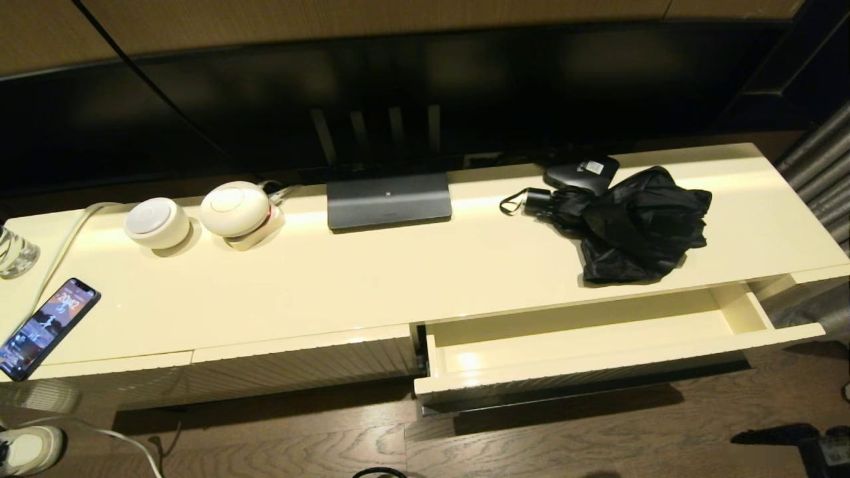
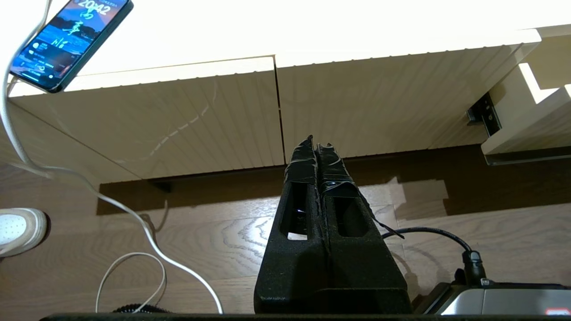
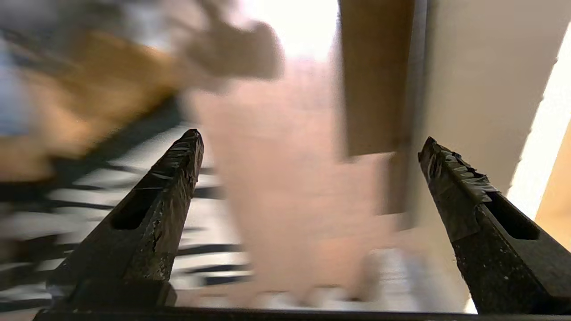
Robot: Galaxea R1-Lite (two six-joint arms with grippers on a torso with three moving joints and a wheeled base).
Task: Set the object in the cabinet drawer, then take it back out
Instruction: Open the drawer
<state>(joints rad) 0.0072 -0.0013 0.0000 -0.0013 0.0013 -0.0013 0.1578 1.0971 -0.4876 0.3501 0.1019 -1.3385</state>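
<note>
The black folding umbrella (image 1: 631, 222) lies on the cream cabinet top at the right, fabric rumpled, its short handle and wrist loop (image 1: 524, 200) pointing left. Below it the wide cream drawer (image 1: 597, 372) stands pulled out with nothing inside. Only my right gripper shows in the head view, in part. My left gripper (image 2: 317, 143) is shut, well above the floor, facing the closed ribbed panels left of the drawer. My right gripper (image 3: 311, 142) is open with nothing between its fingers, over wooden floor beside a cream cabinet face (image 3: 468, 89).
A small flat black box (image 1: 582, 170) sits behind the umbrella. A dark TV base (image 1: 389, 201), two white round devices (image 1: 199, 216), a phone (image 1: 48, 325) and a glass (image 1: 14, 251) stand on the cabinet top. White cable (image 2: 134, 223) and a shoe (image 2: 20, 228) lie on the floor.
</note>
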